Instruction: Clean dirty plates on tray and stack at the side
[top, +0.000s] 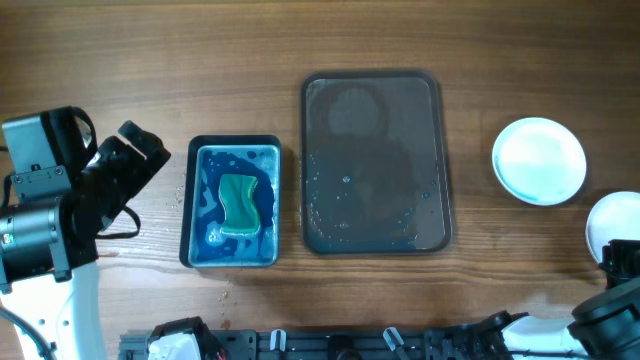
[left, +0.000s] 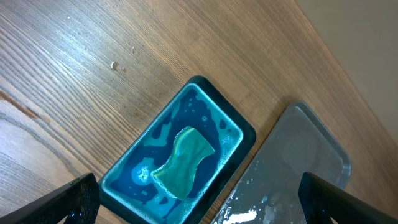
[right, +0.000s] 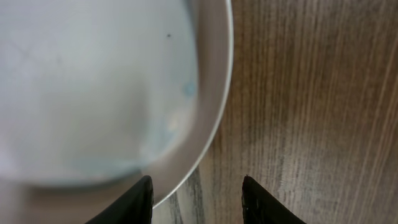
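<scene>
A dark-rimmed tub (top: 232, 140) sits left of centre on the wooden table (top: 150, 60). It holds blue soapy water, and a green sponge (top: 239, 203) lies in the middle of it. Just to the right of the tub is a grey tray (top: 375, 120), its floor wet, with drops gathered along the lower left part.

Well to the right of the tray, a white plate (top: 539, 160) rests on the table. A second plate (top: 610, 220) lies near it at the table's right edge, partly hidden by the right arm.

The left gripper (left: 199, 186) hangs above the table beside the tub, its fingers spread wide apart. The right gripper (right: 196, 199) is low over the second plate. Its fingers are apart and the plate's rim runs between them; whether they touch it cannot be told.
</scene>
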